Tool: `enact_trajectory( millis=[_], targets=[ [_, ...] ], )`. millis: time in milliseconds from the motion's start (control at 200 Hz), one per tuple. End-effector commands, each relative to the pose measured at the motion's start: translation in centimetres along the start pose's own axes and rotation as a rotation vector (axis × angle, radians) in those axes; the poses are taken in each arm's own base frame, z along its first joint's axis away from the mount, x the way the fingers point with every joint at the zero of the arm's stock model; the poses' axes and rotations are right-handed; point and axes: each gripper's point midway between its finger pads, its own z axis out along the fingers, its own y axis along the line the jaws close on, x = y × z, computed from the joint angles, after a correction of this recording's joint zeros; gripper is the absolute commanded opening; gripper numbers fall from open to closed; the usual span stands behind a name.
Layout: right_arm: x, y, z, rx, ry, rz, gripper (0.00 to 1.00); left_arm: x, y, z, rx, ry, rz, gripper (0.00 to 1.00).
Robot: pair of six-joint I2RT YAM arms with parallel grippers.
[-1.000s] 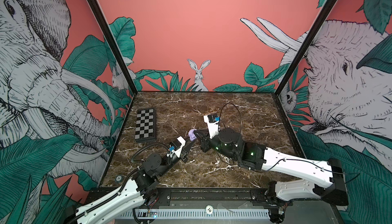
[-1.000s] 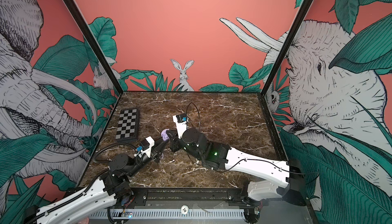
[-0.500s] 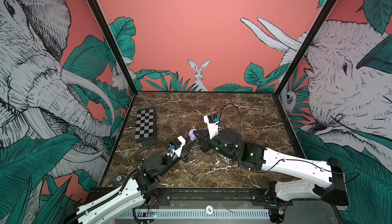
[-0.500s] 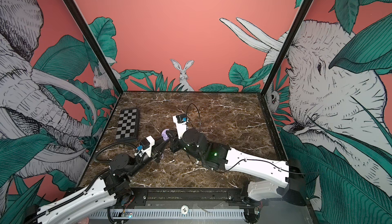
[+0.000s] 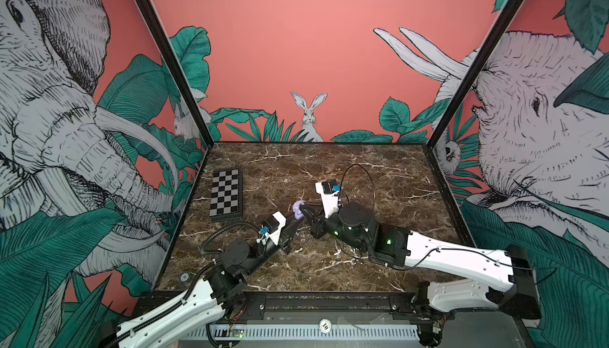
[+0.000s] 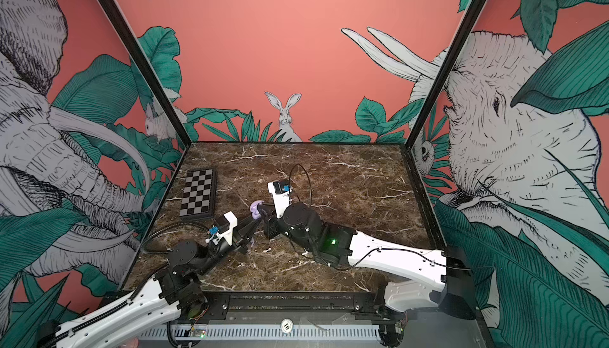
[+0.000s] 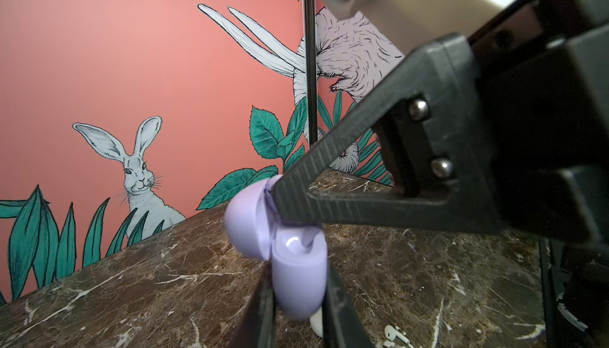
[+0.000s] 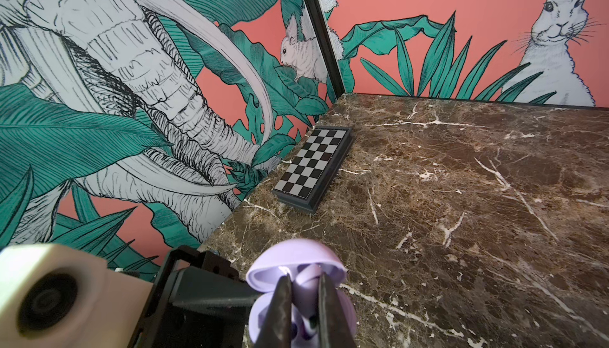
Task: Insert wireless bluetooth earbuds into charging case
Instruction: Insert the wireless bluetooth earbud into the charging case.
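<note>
Left gripper [image 7: 298,274] clamps the open case [image 7: 247,227] aloft; right gripper [image 8: 304,280] pinches a lilac bud [image 8: 308,272] at its mouth (white bud [image 7: 395,333] lies below). Line the stem up squarely before you let go.

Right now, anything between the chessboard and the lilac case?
No. In the right wrist view, the marble table between the chessboard and the open lilac case is bare. Both top views agree.

Glossy plastic case [image 7: 298,283], veined marble tabletop [image 5: 379,178]
</note>
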Motion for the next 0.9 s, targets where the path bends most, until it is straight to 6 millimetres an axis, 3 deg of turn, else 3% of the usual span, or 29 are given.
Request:
enact_trajectory(
  millis=[0,200,585,810,895],
  targets=[
    [2.0,-0.1,0.1,-0.001,0.063,-0.018,0.00,-4.0,0.5,-0.6,-0.021,-0.136,-0.009,0.00],
    [1.5,0.1,-0.4,-0.007,0.055,-0.019,0.08,-3.4,0.4,-0.5,-0.020,-0.114,0.003,0.00],
    [-1.2,0.5,-2.2,-0.004,0.006,-0.041,0.26,-2.9,0.4,-0.4,-0.023,-0.098,0.007,0.00],
    [-4.6,0.8,-4.1,0.015,-0.056,-0.087,0.37,-2.7,0.3,-0.4,-0.014,-0.084,0.017,0.00],
    [-6.1,0.9,-5.2,0.020,-0.074,-0.123,0.49,-2.8,0.3,-0.6,-0.014,-0.058,0.047,0.00]
  ],
)
